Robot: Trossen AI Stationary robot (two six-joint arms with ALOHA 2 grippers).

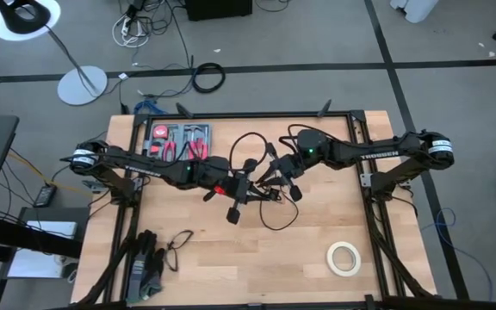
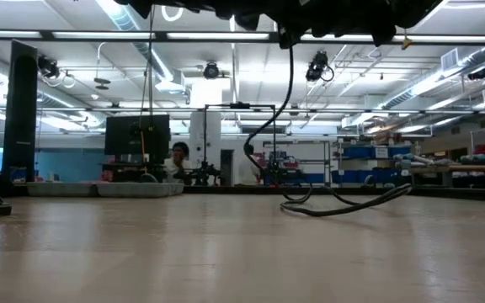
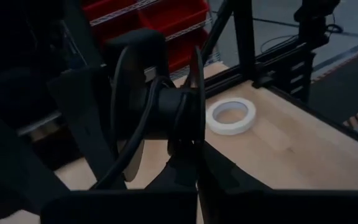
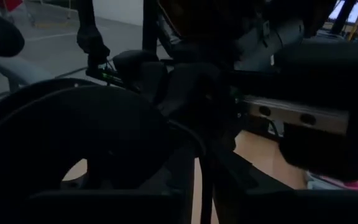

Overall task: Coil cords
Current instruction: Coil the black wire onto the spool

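Mid-counter, your left tool (image 1: 246, 185) pinches the cord (image 1: 275, 213); your right tool is slightly open.

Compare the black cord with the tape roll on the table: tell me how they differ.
The cord is thin, black and loose, trailing in open loops; the tape roll is a cream-white, tidy closed ring. The cord is lifted mid-table between the two arms, part hanging down to the wood; the tape roll lies flat, alone near a corner. Both are over the same wooden table.
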